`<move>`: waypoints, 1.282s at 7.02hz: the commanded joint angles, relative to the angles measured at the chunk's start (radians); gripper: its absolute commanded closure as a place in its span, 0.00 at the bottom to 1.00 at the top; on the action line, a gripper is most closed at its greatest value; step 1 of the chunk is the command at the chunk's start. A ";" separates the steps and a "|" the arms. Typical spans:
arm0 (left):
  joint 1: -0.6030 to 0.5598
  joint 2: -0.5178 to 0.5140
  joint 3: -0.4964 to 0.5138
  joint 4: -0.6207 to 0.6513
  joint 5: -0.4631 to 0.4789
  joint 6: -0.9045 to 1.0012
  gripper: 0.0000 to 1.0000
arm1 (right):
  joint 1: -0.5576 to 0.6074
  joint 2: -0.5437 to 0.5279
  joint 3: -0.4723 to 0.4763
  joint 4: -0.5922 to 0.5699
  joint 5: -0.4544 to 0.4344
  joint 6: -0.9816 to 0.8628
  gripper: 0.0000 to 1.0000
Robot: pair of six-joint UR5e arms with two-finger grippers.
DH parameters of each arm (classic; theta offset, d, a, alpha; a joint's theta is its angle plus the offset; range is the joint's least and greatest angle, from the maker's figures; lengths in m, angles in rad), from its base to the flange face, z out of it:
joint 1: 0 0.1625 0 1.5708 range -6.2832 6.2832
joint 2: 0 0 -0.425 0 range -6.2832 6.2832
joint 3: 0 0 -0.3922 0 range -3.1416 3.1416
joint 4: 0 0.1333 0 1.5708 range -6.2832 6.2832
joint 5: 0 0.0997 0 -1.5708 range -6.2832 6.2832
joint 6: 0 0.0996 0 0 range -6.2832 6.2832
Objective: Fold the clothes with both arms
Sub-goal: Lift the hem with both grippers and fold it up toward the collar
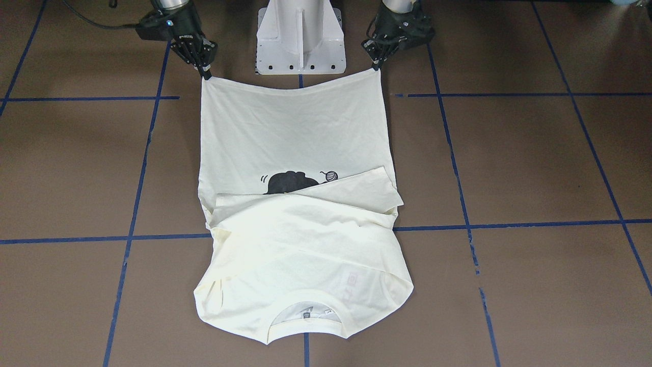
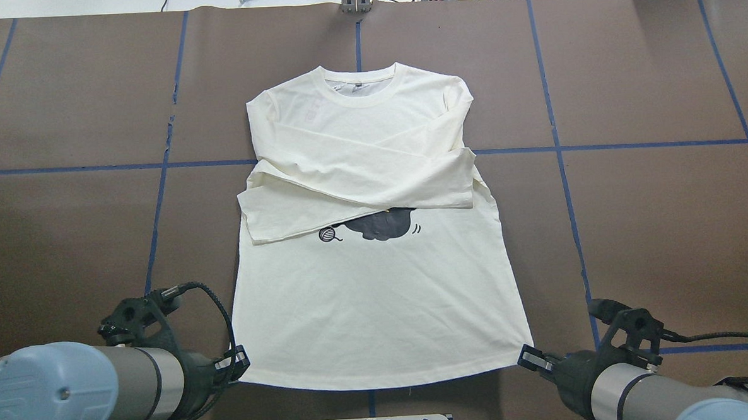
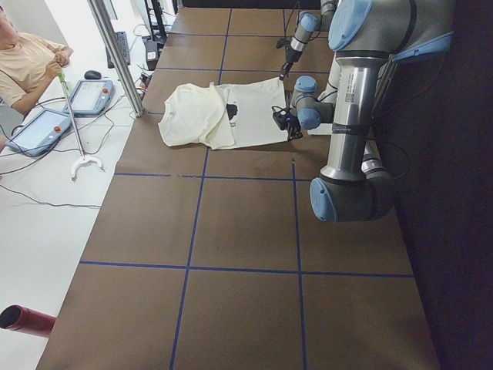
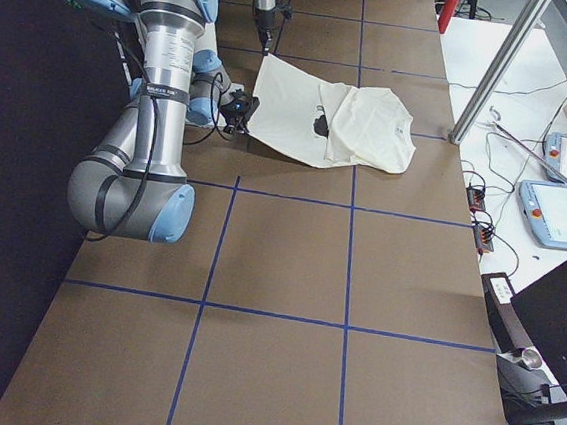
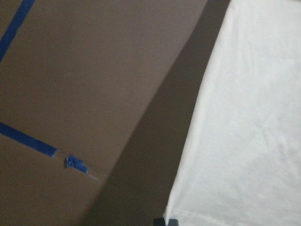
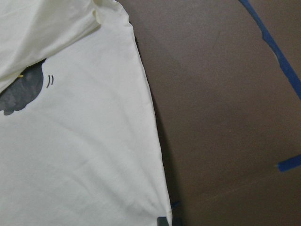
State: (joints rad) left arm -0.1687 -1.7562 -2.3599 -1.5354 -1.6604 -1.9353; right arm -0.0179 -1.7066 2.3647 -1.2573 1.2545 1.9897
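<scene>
The clothes are one cream-white T-shirt (image 2: 378,298) lying on the brown table with its hem end lifted, collar at the far side and print up. Both sleeves (image 2: 360,185) are folded across the chest and half cover the black cat print (image 2: 381,224). My left gripper (image 2: 241,367) is shut on the hem's left corner, which also shows in the front view (image 1: 378,66). My right gripper (image 2: 527,358) is shut on the hem's other corner, on the front view's left (image 1: 205,74). The hem (image 1: 295,86) sags between them. Each wrist view shows only a dark fingertip (image 5: 165,221) at the cloth's corner (image 6: 162,220).
The white pedestal base (image 1: 300,41) stands between the arms, just behind the hem. Blue tape lines (image 2: 159,200) cross the table. A seated person (image 3: 23,65) holding a pole, and teach pendants (image 3: 88,96), are beyond the table's far side.
</scene>
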 commanded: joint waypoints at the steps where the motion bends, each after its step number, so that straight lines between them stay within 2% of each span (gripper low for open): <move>1: -0.018 -0.022 -0.030 0.024 -0.016 0.012 1.00 | 0.082 -0.010 0.061 -0.001 0.002 -0.015 1.00; 2: -0.119 -0.082 0.028 0.026 -0.015 0.126 1.00 | 0.151 0.037 0.024 -0.001 0.031 -0.117 1.00; 3: -0.217 -0.124 0.081 0.026 -0.018 0.269 1.00 | 0.293 0.147 -0.080 -0.001 0.149 -0.243 1.00; 4: -0.280 -0.147 0.159 0.017 -0.018 0.315 1.00 | 0.423 0.206 -0.175 0.001 0.261 -0.270 1.00; 5: -0.370 -0.222 0.265 0.003 -0.018 0.400 1.00 | 0.532 0.307 -0.297 -0.001 0.338 -0.348 1.00; 6: -0.441 -0.235 0.372 -0.078 -0.018 0.441 1.00 | 0.623 0.406 -0.441 -0.001 0.371 -0.406 1.00; 7: -0.498 -0.255 0.515 -0.254 -0.019 0.443 1.00 | 0.685 0.535 -0.613 -0.001 0.388 -0.420 1.00; 9: -0.552 -0.316 0.742 -0.427 0.023 0.444 1.00 | 0.769 0.713 -0.862 0.006 0.394 -0.423 1.00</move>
State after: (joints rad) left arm -0.6821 -2.0326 -1.7559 -1.8471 -1.6669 -1.4951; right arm 0.6962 -1.1019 1.6564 -1.2544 1.6406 1.5734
